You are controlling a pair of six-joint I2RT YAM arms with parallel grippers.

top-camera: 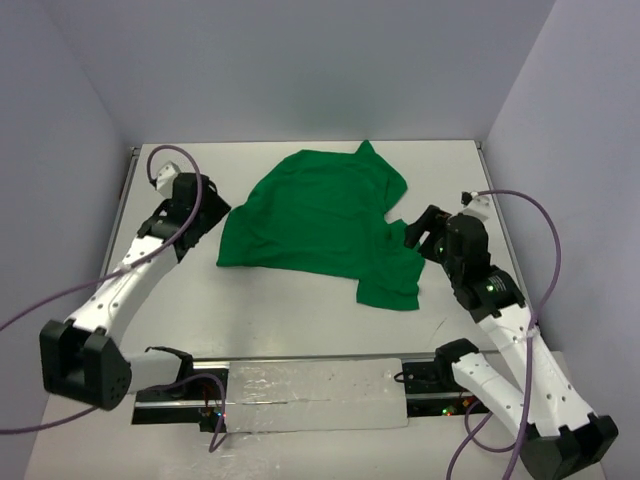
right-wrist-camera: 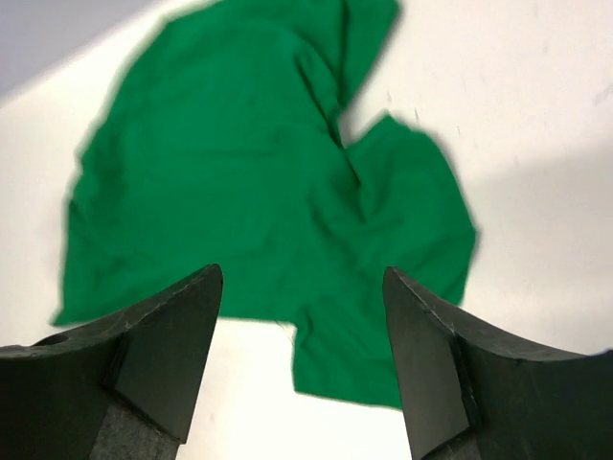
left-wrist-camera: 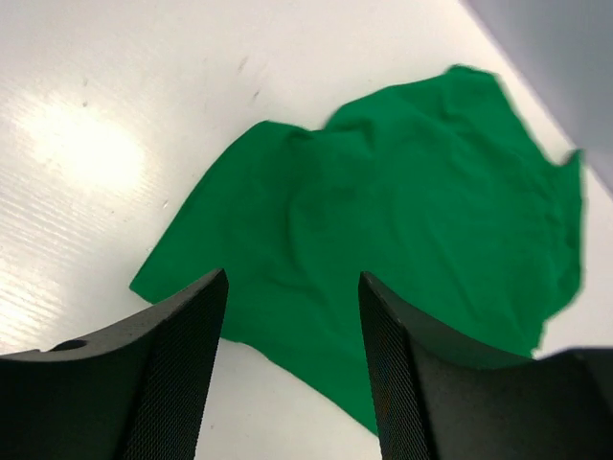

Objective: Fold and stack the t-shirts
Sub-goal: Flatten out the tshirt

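A plain bright green t-shirt (top-camera: pixel 320 220) lies rumpled and partly spread on the white table, one sleeve flap at its near right. My left gripper (top-camera: pixel 208 215) is open and empty, just left of the shirt's left edge. The shirt shows beyond its fingers in the left wrist view (left-wrist-camera: pixel 402 201). My right gripper (top-camera: pixel 418 232) is open and empty at the shirt's right edge, beside the sleeve flap. In the right wrist view the shirt (right-wrist-camera: pixel 249 182) lies ahead of the open fingers (right-wrist-camera: pixel 182 326).
The white table (top-camera: pixel 300 320) is walled by pale panels at the back and both sides. A metal rail (top-camera: pixel 315 395) with the arm bases and purple cables runs along the near edge.
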